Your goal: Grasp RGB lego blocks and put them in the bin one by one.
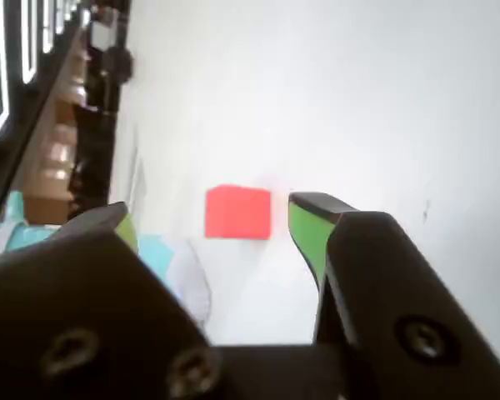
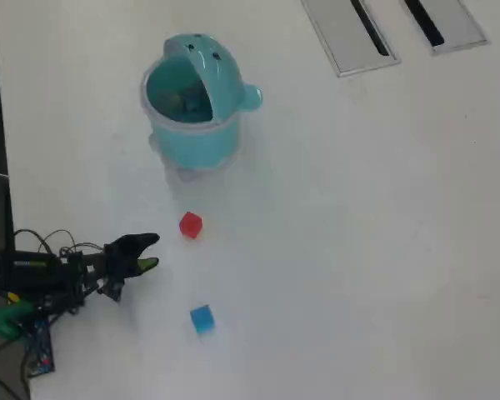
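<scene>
Overhead view: the gripper is hovering w/ jaws spread apart and holding nothing, pointing right toward the red block, which is sitting on the white table just beyond its tips. The blue block is lying below-right of the gripper, apart from it. The teal whale bin is standing further up, lid flipped open. In the wrist view, the red block is showing between the green-lined fingers.
</scene>
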`<action>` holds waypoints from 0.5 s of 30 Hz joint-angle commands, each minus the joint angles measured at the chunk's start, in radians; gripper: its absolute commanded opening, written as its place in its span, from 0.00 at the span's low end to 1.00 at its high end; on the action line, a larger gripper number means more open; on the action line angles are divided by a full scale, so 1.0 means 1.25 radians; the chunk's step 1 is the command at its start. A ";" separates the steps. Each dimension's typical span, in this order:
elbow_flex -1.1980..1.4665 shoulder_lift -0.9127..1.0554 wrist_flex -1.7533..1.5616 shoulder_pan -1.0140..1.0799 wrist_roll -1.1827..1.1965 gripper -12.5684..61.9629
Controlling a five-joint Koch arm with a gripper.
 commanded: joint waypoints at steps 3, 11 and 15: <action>0.054 0.043 -0.136 -0.001 -0.059 0.61; 0.042 0.043 -0.295 -0.016 -0.319 0.61; 0.027 0.043 -0.318 -0.043 -0.423 0.61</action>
